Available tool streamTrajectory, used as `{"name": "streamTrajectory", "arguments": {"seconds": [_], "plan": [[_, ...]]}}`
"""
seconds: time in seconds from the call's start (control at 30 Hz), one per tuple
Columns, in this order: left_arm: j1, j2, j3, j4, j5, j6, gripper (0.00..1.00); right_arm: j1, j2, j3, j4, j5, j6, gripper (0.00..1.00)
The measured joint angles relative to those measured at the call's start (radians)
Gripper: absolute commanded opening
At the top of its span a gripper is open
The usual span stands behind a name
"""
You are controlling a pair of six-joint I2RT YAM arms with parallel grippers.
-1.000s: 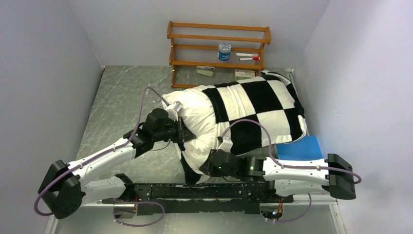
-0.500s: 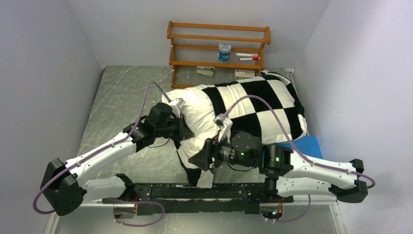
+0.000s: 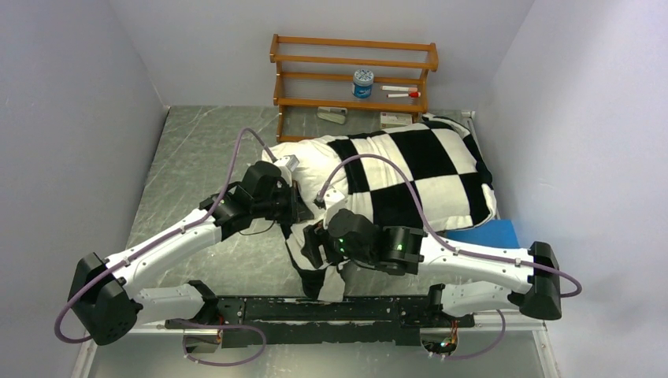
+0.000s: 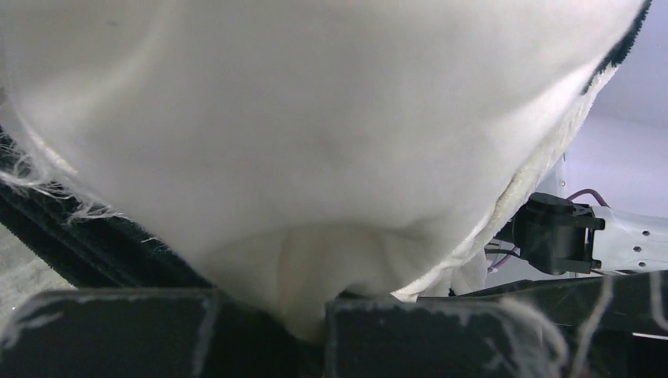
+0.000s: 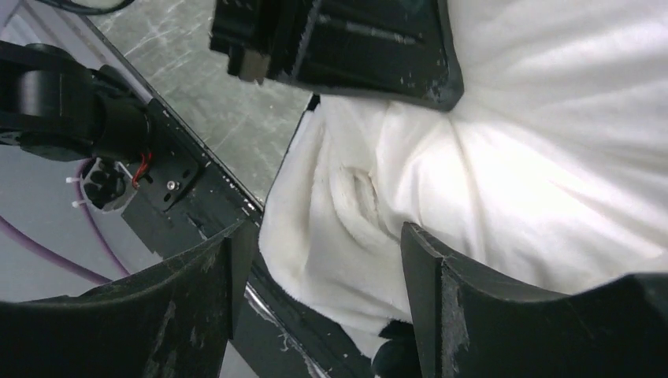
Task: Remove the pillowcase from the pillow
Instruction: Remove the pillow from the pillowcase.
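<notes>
The right gripper [image 3: 313, 247] is starting to close again. A second ago it was clenched low at the near edge of the bundle; now its jaws are standing wide apart, released and holding nothing, after rising and shifting a little toward 12 o'clock. In the right wrist view its spread fingers [image 5: 473, 315] are framing a puckered fold of white cloth without pinching it (the striped edge [image 3: 293, 250] of the case is bunching just beside it in the overhead view). The left gripper [image 3: 297, 206] is keeping its hold, clenched on the pillow [image 3: 315, 165], whose white cloth is gathering between its fingers [image 4: 118, 331].

The pillowcase [image 3: 425, 169] is lying toward 2 o'clock on the table [image 3: 197, 150], still sheathing the far part of the pillow, while the bared white end is pointing toward 8 o'clock.

This is looking like a regrasp. With the left arm anchoring the pillow, the right is probably seeking a fresh bite on the case's open edge, so the stripping is sitting roughly half done, between pulls.
</notes>
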Motion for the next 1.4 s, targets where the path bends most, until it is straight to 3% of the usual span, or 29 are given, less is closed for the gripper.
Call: {"name": "streamTrajectory", "arguments": {"seconds": [0.2, 0.43, 0.77, 0.87, 1.03, 1.23, 1.4], "plan": [[0.0, -0.001, -0.003, 0.0, -0.001, -0.011, 0.05, -0.025, 0.069, 0.045, 0.005, -0.097, -0.079, 0.51], [0.0, 0.027, 0.034, -0.038, -0.011, -0.013, 0.05, -0.027, 0.107, -0.046, 0.047, -0.281, -0.085, 0.47], [0.0, 0.08, 0.089, -0.083, -0.005, -0.015, 0.05, -0.018, -0.06, -0.093, 0.052, -0.263, -0.03, 0.66], [0.0, 0.08, 0.089, -0.083, -0.005, -0.021, 0.05, -0.022, -0.086, -0.012, 0.027, -0.23, -0.042, 0.67], [0.001, 0.093, 0.118, -0.106, -0.007, -0.02, 0.05, -0.056, 0.001, 0.132, -0.007, -0.174, -0.076, 0.66], [0.001, 0.091, 0.12, -0.107, -0.011, -0.021, 0.05, -0.079, 0.075, 0.066, -0.043, -0.167, -0.075, 0.63], [0.001, 0.091, 0.121, -0.109, -0.012, -0.022, 0.05, -0.081, 0.066, -0.001, -0.028, -0.192, -0.049, 0.68]]}}
